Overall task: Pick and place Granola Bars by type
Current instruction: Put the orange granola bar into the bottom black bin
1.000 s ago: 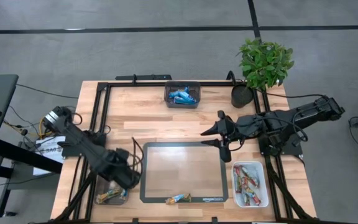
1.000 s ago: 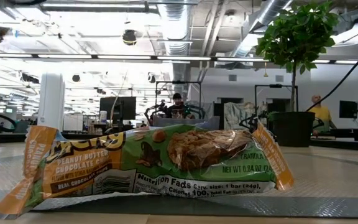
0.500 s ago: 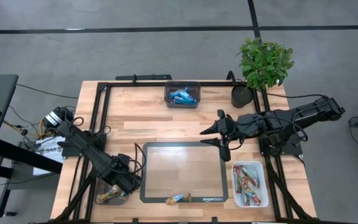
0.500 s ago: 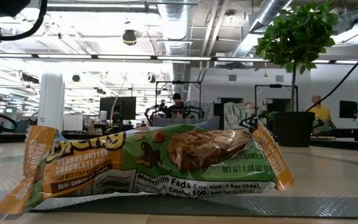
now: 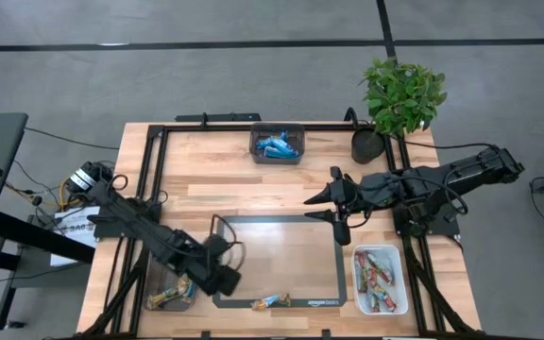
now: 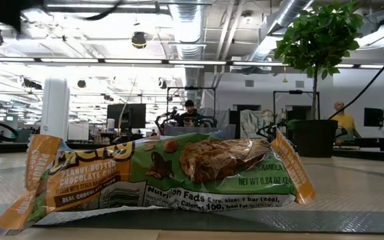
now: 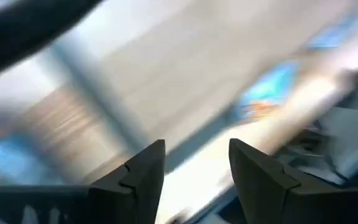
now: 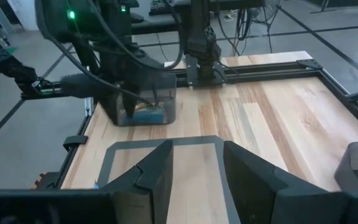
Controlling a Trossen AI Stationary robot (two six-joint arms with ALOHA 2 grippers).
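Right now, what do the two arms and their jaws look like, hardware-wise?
Both are dark, near-black jointed arms with black cables looped along the links. The left gripper and right gripper each end in two angular black jaws with stepped inner faces. A green indicator light glows on the left arm's body in the right wrist view.

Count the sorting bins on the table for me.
3: a dark bin at the table's far edge holding blue bars, a white bin at the near right with red bars, and a clear bin at the near left, partly hidden by the left arm.
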